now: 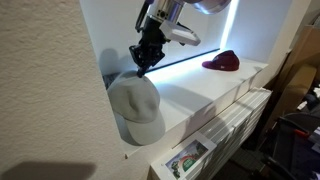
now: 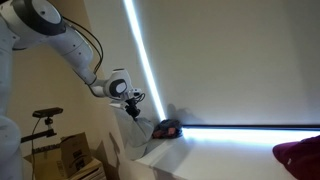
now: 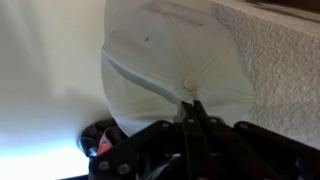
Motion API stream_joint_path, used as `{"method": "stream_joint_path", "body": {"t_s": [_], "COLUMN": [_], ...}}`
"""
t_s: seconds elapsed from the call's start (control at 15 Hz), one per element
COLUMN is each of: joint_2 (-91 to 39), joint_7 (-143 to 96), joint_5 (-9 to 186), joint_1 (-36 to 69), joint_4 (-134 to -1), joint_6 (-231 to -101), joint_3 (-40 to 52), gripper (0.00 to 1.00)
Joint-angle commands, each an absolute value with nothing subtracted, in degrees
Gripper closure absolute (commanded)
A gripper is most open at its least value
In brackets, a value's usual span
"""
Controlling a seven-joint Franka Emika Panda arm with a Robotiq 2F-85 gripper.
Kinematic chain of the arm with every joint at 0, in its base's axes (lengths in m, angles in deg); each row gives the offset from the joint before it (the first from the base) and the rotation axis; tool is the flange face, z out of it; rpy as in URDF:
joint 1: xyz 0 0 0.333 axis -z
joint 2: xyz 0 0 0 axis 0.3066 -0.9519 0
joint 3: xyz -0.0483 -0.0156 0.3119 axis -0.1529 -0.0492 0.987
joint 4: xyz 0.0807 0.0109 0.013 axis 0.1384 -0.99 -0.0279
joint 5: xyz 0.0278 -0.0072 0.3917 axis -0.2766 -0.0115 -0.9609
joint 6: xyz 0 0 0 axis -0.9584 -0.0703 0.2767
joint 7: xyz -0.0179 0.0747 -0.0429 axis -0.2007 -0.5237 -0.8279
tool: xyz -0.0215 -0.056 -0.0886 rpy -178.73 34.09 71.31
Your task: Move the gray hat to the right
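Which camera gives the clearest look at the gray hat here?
An exterior view shows the gray hat whole, crown and brim, on the white ledge. The wrist view shows only its crown, close and cropped. In an exterior view from afar, below the gripper, it cannot be made out.

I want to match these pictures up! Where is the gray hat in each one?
Exterior view: gray hat sits lower left, against the bumpy wall, under the gripper.
Exterior view: not clear; look just below the gripper, left of middle.
Wrist view: hat fills the top middle, above the gripper.
Shared landmark: the gripper.
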State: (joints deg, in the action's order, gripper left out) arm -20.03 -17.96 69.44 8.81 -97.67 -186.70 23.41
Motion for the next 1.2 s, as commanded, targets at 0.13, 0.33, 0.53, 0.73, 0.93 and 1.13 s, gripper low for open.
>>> {"method": "stream_joint_path", "body": {"t_s": [0.13, 0.33, 0.53, 0.73, 0.93, 1.13], "joint_2": [-11.8, -6.0, 2.0, 8.4, 13.4, 16.7], "joint_7": [-10.7, 0.0, 13.6, 24.0, 32.6, 40.5], "joint_5": [73.7, 86.8, 103.0, 114.1, 121.2, 126.4], "joint_1": [6.3, 5.8, 9.8, 15.5, 21.3, 27.5], "joint_4": [-100.1, -99.6, -97.0, -95.1, -94.9, -95.5], "joint_6": [-194.8, -197.8, -194.6, -192.3, -190.4, -189.6], "joint_3": [20.9, 19.1, 20.3, 21.9, 22.3, 22.4], "gripper": [0.99, 0.99, 0.99, 0.99, 0.99, 0.99]}}
